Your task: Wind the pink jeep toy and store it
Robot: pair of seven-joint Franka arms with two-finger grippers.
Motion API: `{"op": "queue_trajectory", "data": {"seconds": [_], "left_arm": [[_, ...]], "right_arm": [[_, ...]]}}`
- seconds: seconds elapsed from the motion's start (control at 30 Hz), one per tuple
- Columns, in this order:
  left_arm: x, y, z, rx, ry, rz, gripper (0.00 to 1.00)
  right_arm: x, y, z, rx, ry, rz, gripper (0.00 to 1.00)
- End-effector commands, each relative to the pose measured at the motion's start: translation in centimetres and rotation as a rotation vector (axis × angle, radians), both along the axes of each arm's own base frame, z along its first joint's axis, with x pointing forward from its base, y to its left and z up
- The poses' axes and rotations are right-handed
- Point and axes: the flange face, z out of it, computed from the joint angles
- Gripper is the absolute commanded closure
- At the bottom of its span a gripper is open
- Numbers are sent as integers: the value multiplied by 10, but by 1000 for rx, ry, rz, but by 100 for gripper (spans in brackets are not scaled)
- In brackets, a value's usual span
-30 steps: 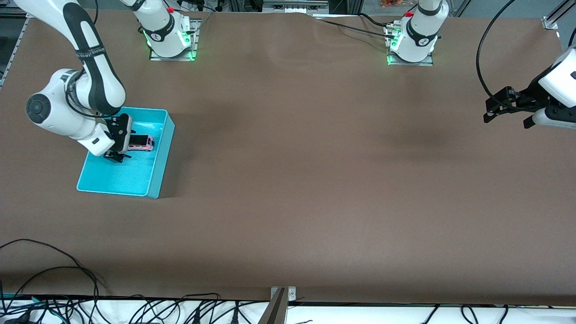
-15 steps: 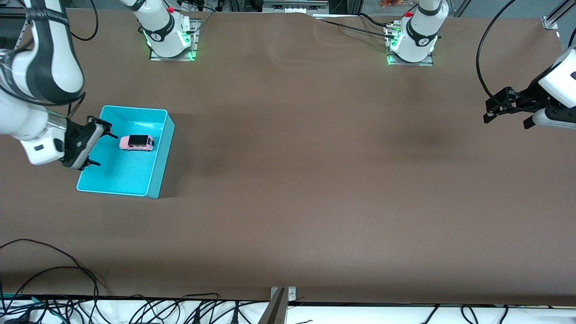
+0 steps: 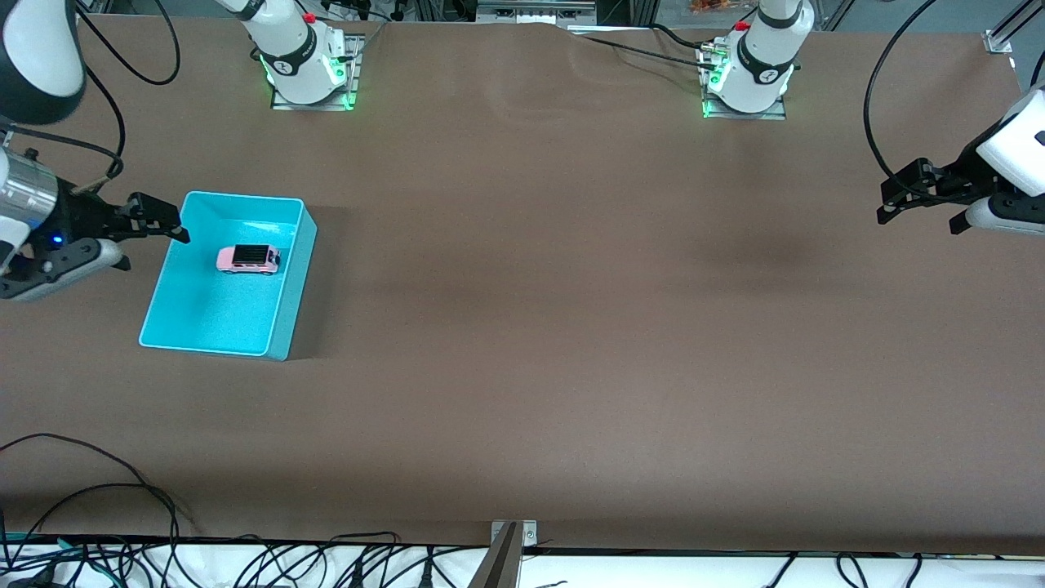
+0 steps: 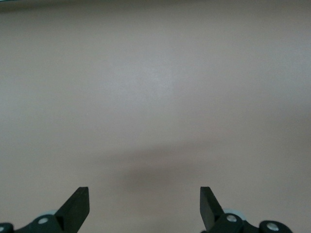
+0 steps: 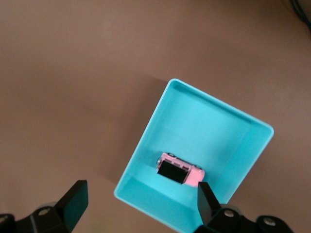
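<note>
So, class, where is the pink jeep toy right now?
The pink jeep toy sits inside the turquoise bin, at the right arm's end of the table, in the bin's half farther from the front camera.

One pink jeep toy [image 3: 249, 260] sits inside one turquoise bin [image 3: 289, 282] on one brown table [image 3: 571, 327]. Two white robot arms stand at the table, each with one two-finger gripper: one right gripper [image 3: 159, 222] and one left gripper [image 3: 898, 196], both with fingers spread apart and empty.
</note>
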Motion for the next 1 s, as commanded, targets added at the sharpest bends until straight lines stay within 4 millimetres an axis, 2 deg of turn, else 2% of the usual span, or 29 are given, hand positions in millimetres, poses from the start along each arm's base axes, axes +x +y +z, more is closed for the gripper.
{"op": "queue_trajectory", "data": {"seconds": [0.0, 0.17, 0.33, 0.5, 0.67, 0.73, 0.83, 0.97], "left_arm": [[6, -3, 4, -9, -10, 4, 0], [6, -3, 4, -9, -10, 4, 0], [6, -3, 4, -9, -10, 4, 0], [6, -4, 4, -9, -10, 3, 0], [10, -4, -4, -12, 5, 4, 0], [10, -4, -4, -12, 1, 5, 0], [13, -2, -1, -10, -25, 8, 0], [15, -2, 0, -10, -41, 6, 0]], "right_arm": [[2, -2, 41, -90, -9, -184, 0], [-3, 1, 47, -119, 11, -194, 0], [-17, -3, 55, -143, 32, -212, 0], [-53, -9, 65, -126, 21, -217, 0], [-94, -18, 61, -120, -35, -217, 0], [-104, -19, 58, -113, -49, -215, 0], [-102, -18, 58, -111, -55, -216, 0], [-83, -18, 57, -116, -63, -210, 0]]}}
